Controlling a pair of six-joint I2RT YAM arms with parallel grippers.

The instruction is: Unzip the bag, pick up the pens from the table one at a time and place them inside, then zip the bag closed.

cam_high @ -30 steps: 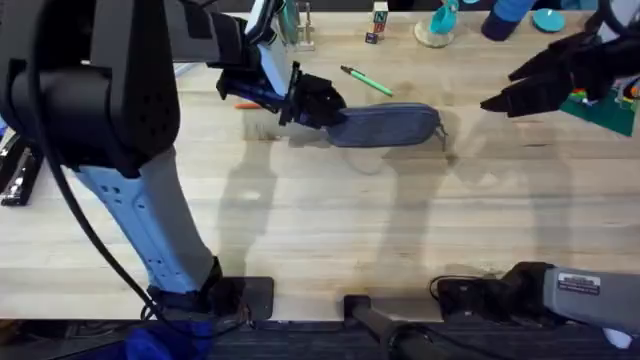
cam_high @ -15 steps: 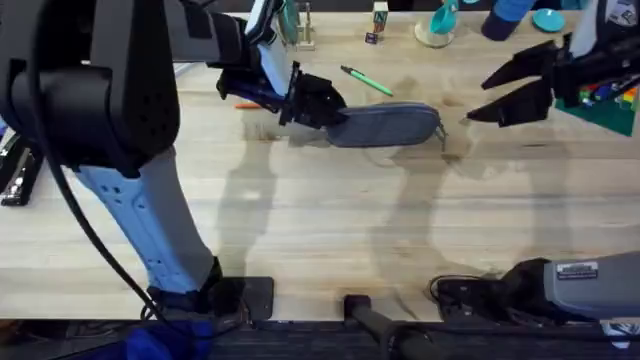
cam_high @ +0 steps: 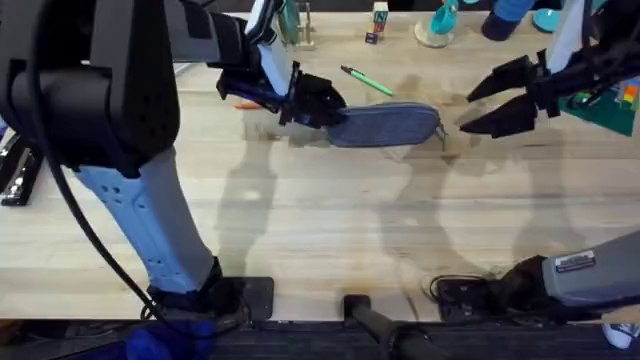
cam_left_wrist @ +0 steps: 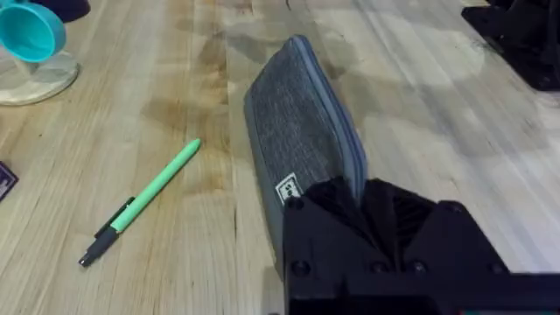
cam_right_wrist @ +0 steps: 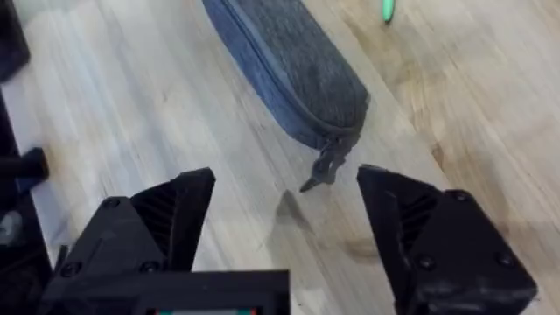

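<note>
— Since a second ago, what has shifted? Only the right gripper, as far as I can see: it has come in from the far right toward the zipper end of the bag, and its fingers stand wide apart, holding nothing

— And the bag itself?

— Same place, held up above the table. Its other end sits clamped in the left gripper, which holds it as before. The zipper looks fully closed, and the zipper pull hangs off the end just ahead of the right gripper, between the lines of its two fingers but not yet touched

— So the step is catching that pull?

— I judge so. It is small and floppy, so the fingers should come down around the tab itself, not the fabric, then close and draw along the seam toward the left gripper while that one keeps the pouch from sliding

— The pens?

— Green pen lies behind the bag on the left gripper's side, well apart from the right one. A bit of orange pen shows just behind the left gripper
</note>
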